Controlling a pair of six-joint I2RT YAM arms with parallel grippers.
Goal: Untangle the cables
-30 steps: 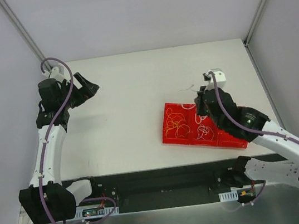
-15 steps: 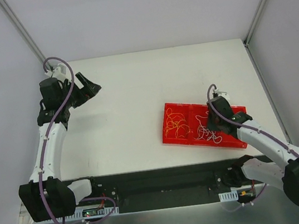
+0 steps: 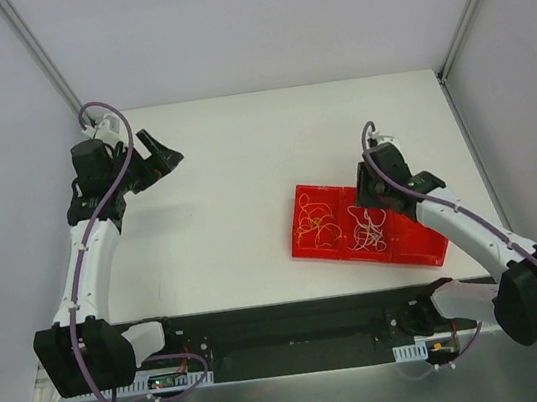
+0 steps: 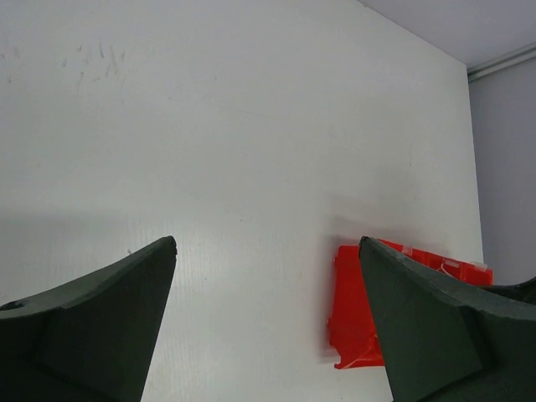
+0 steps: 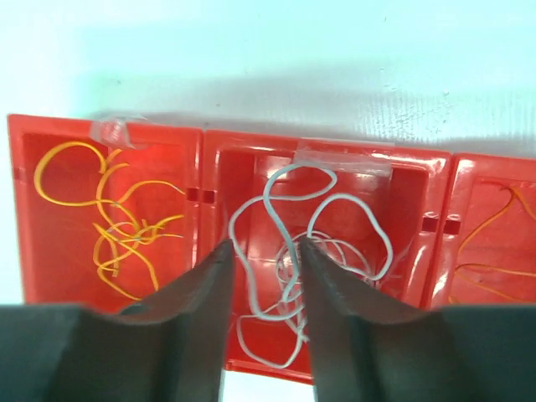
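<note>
A red three-compartment tray (image 3: 429,246) lies right of the table's centre. Yellow cables (image 3: 314,222) fill its left compartment and white cables (image 3: 366,230) its middle one. My right gripper (image 3: 373,197) hangs over the middle compartment. In the right wrist view it (image 5: 264,244) is open, with loose white cable loops (image 5: 289,260) under the gap between its fingers. That view also shows the yellow cables (image 5: 126,234) and thin orange strands (image 5: 494,268) in the right compartment. My left gripper (image 3: 163,159) is open and empty at the far left, well away from the tray (image 4: 356,310).
Bare white table top (image 3: 233,166) lies between the arms. Grey walls and frame posts (image 3: 39,53) close in the back and sides. A black rail (image 3: 287,325) runs along the near edge.
My right arm swung down over the tray's middle compartment, then drew back a little towards its far edge. The left arm has barely moved.
</note>
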